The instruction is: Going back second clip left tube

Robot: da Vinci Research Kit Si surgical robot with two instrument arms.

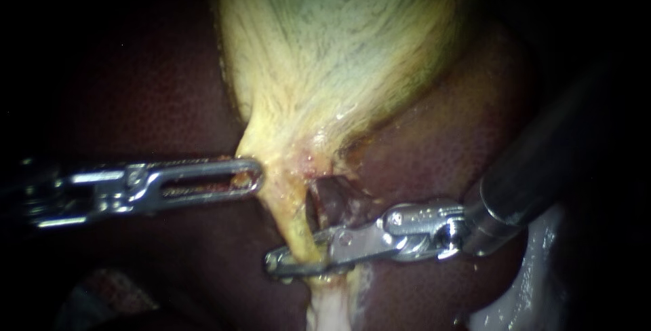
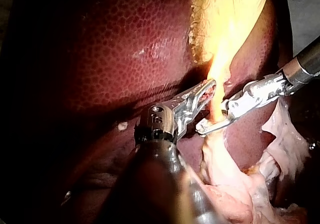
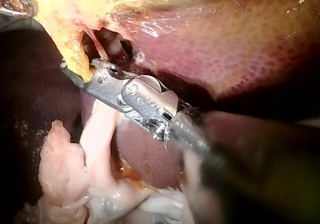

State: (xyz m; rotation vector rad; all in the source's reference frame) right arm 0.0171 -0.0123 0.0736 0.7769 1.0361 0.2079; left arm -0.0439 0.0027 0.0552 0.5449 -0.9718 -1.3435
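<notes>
Lower centre, the right instrument (image 1: 274,263) straddles the left tube (image 1: 291,219) with parted jaws, bare liver (image 1: 434,148) beyond. The left instrument (image 1: 252,176) touches the gallbladder (image 1: 325,53) edge; its grip cannot be told.

Everything in view is carried by the dark red liver (image 1: 156,93), whose mottled surface is seen behind the other tissue in all three views. The pale yellow gallbladder (image 1: 339,53) is laid directly on it and tapers to a narrow neck. Loose pale pink tissue (image 3: 65,169) is seen resting against the liver beyond that neck.
</notes>
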